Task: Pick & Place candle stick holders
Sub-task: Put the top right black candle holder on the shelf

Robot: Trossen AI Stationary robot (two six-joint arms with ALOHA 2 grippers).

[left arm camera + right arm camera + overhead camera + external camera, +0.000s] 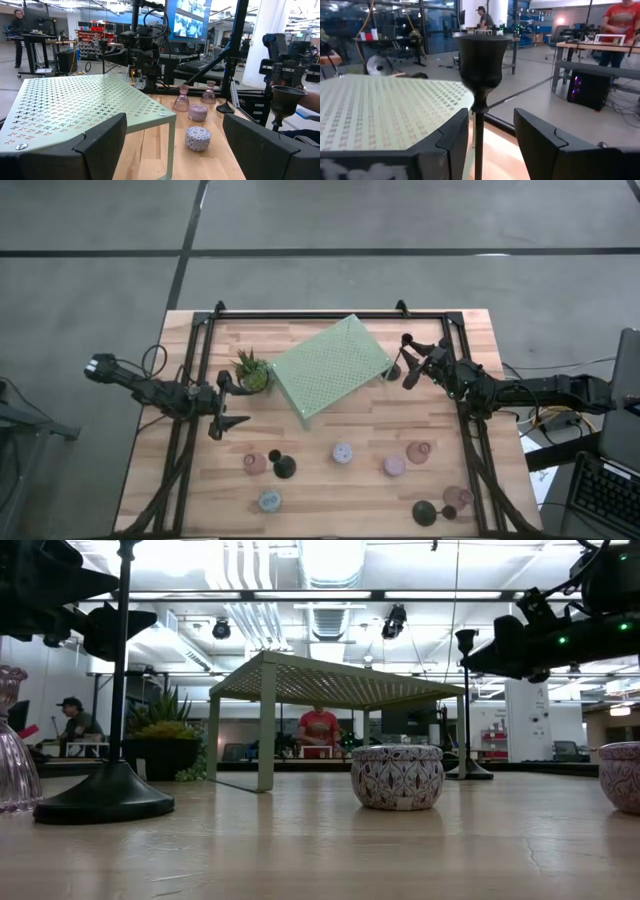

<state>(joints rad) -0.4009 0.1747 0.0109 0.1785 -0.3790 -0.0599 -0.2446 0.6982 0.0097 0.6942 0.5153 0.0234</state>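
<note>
The right gripper (490, 145) has its two dark fingers spread on either side of the thin stem of a black candle stick (480, 65), not clamped. The stem sits close against one finger, with a clear gap to the other. This stick is matte black, with a tulip-shaped cup on top. From above, its round base (392, 371) stands just beside the gripper, at the corner of the pale green stand (330, 368). The stand is a flat metal sheet punched all over with small holes and raised on thin legs. It fills the space between the two grippers.

The left gripper (231, 402) hangs with its fingers wide apart, holding nothing. It is right next to the small spiky potted plant (252, 370), and the stand's edge lies straight ahead of it.

The rest of the holders sit on the plank-grained wooden table (330, 510), well away from both grippers towards the near edge. I count three black sticks in all; besides the one at the right gripper there are one (285, 468) and another (424, 512). There are three ribbed pinkish glass cups (255, 463), (418, 451), (455, 498). There are also three low round patterned pucks (268, 500), (342, 453), (394, 466).

People stand at benches in the room behind.
</note>
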